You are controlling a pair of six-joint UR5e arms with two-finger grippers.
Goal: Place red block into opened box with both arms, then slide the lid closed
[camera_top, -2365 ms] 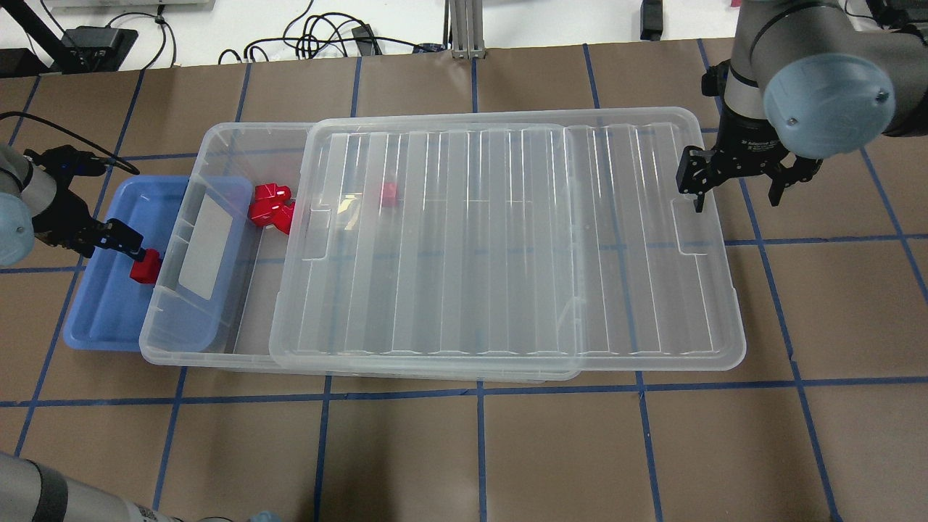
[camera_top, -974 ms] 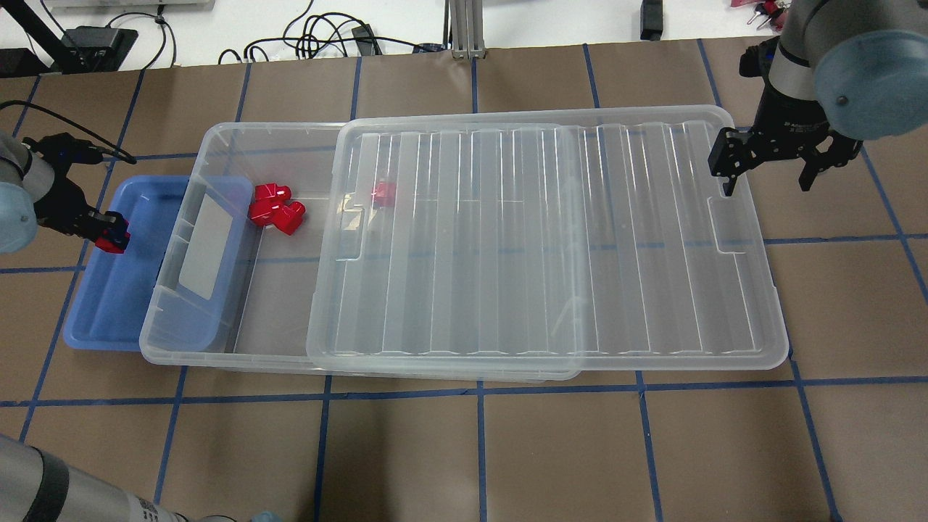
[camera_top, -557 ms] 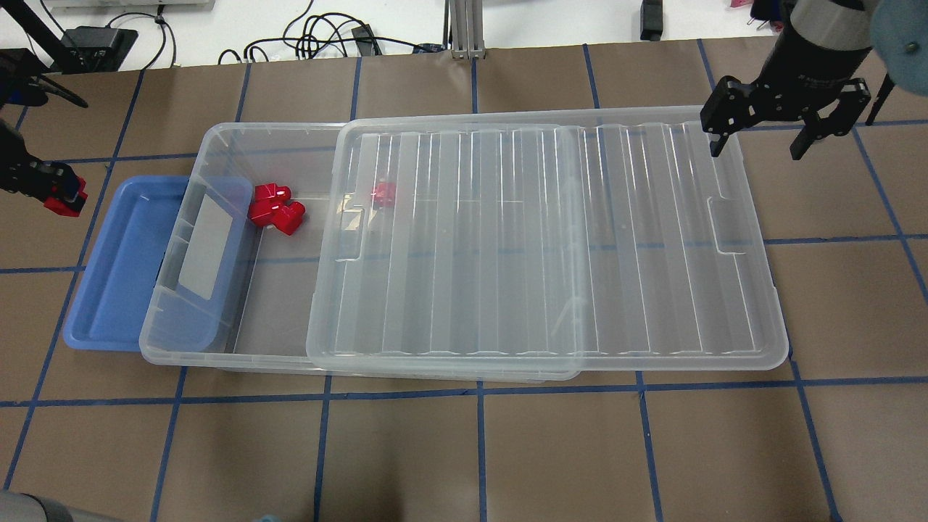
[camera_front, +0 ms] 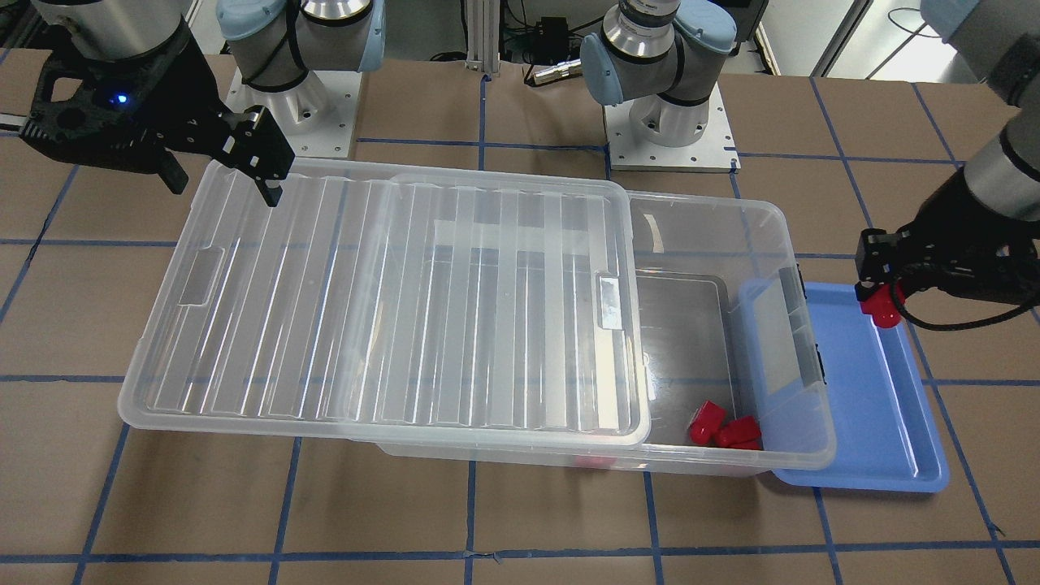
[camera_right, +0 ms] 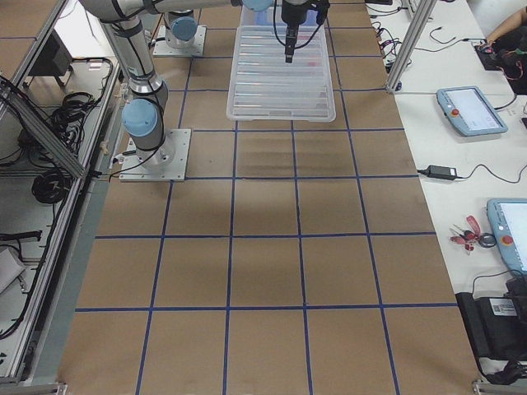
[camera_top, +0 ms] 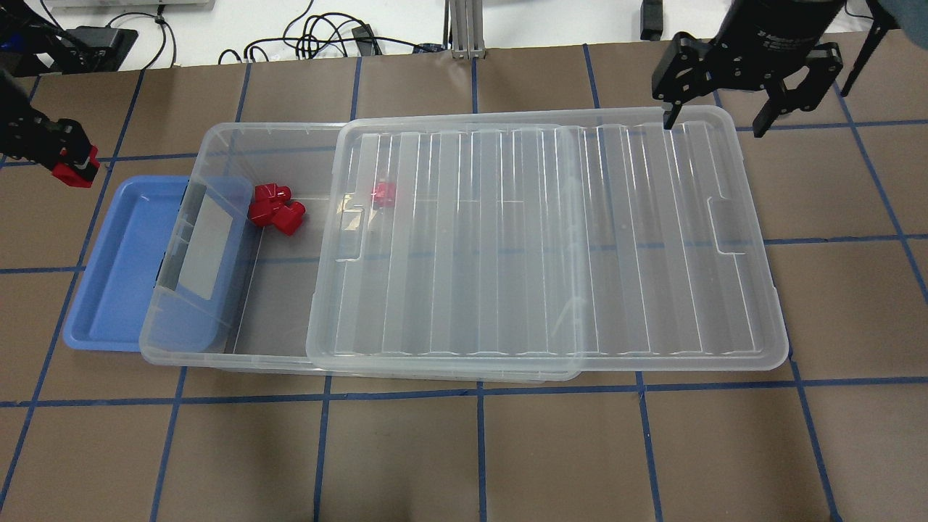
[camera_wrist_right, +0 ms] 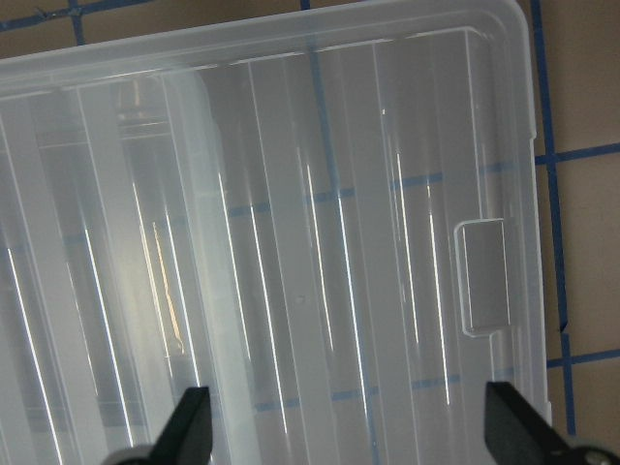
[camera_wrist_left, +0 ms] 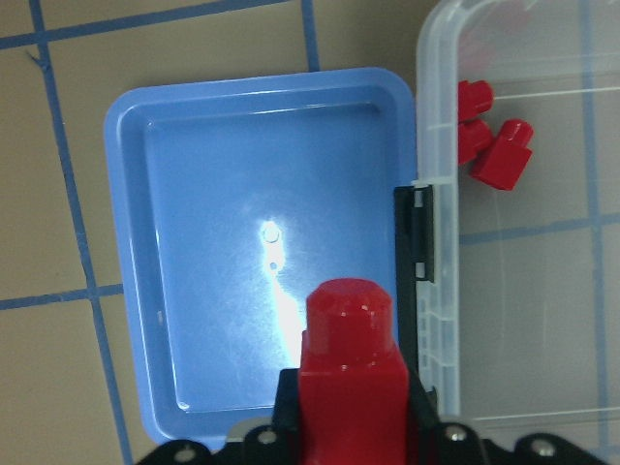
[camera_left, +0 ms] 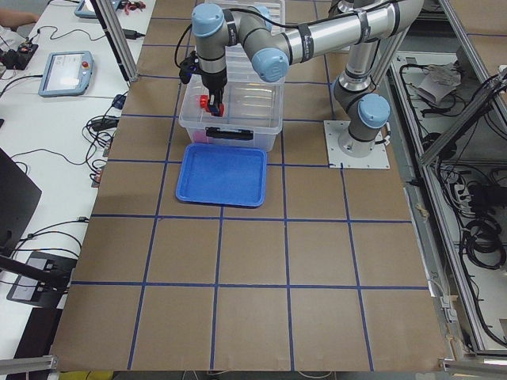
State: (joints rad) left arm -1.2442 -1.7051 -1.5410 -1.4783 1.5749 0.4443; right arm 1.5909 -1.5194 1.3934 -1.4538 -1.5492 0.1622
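Gripping the block [camera_wrist_left: 346,368], the left claw [camera_front: 879,291] must next carry it over the box's [camera_top: 217,134] open end. The right claw [camera_top: 714,109] hangs wide open, maybe empty, above the lid [camera_top: 544,239].

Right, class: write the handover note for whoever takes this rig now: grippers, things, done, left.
Left gripper: shut on the red block, held in the air by the blue tray.
Right gripper: open, above a corner of the lid.
The lid lies slid aside on the box, whose tray end is open.
Done: block picked up. Left: drop it in, slide lid closed.
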